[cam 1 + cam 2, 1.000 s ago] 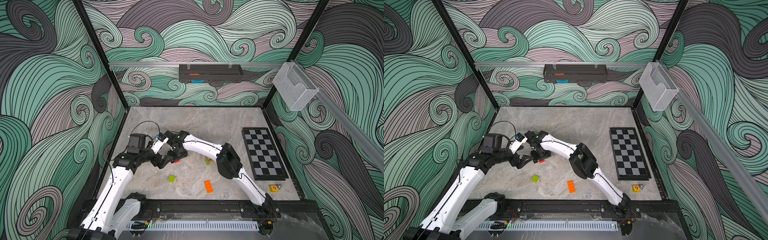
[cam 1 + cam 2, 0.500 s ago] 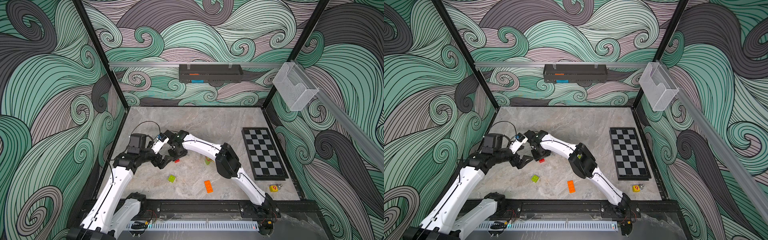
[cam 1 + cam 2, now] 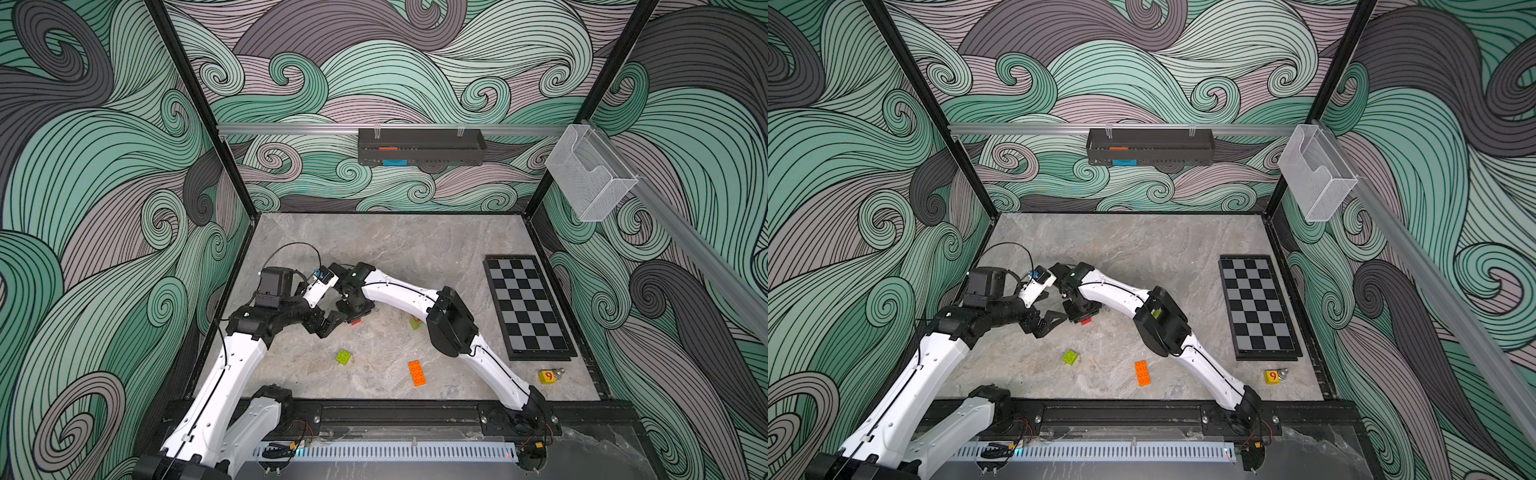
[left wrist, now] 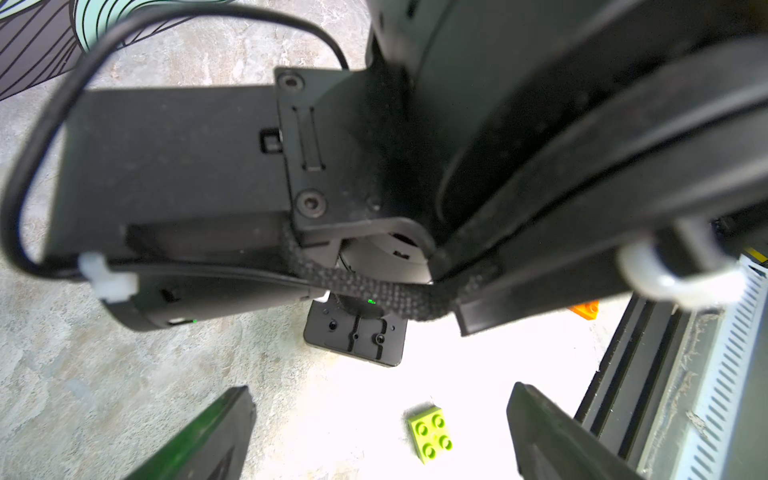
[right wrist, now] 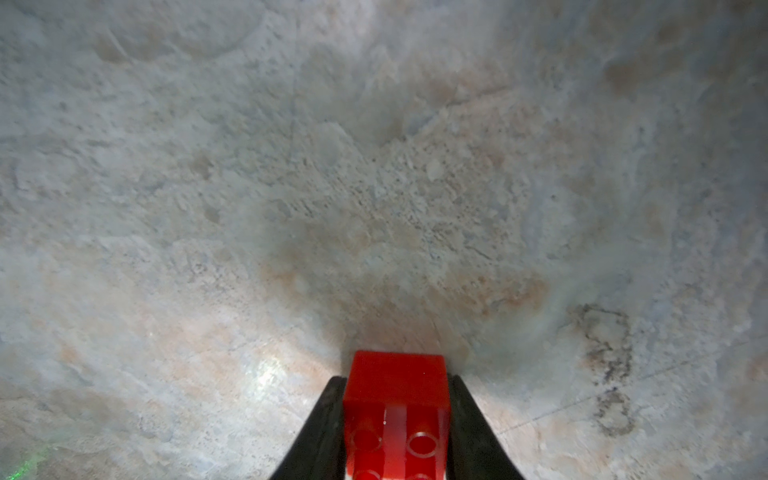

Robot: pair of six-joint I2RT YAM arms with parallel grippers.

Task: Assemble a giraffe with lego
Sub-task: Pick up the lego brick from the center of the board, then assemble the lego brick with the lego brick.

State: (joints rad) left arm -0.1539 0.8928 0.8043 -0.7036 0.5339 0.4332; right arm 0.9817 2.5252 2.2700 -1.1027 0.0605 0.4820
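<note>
Right wrist view, entry one: right hand (image 5: 395,379). Two black fingers (image 5: 320,424) press on opposite sides of the red brick (image 5: 397,411) and pinch it. The studs face the camera, and the brick's far end is down at the tabletop (image 5: 374,187).

Both top views:
- The red brick shows just under the right hand, on the left half of the tabletop.
- Left hand (image 3: 329,323) — fingers spread wide, holding nothing. It is just beside the right hand and near the red brick.
- Right arm (image 3: 399,291) reaches from the front right across to the left half. Its dark elbow covers part of a lime green piece (image 3: 414,323), whose shape cannot be told.
- Lime green square brick (image 3: 343,357) lies loose with its studs up, between the two hands and the front edge.
- Orange long brick (image 3: 417,372) lies flat with its studs up, to the right of the lime one and apart from it.
- Chessboard (image 3: 525,307) lies flat along the right side.
- Yellow cube (image 3: 546,376) with a red 9 sits near the front right corner, with a small grey object just beside it.
- Black tray (image 3: 419,145) hangs on the back wall rail with orange and blue items inside.
- Clear holder (image 3: 590,174) hangs on the right wall rail.

Left wrist view: the right arm's black wrist housing and a looped cable (image 4: 41,166) block most of the field. Below them, the lime green square brick lies between the spread fingers — nearer one of them.
</note>
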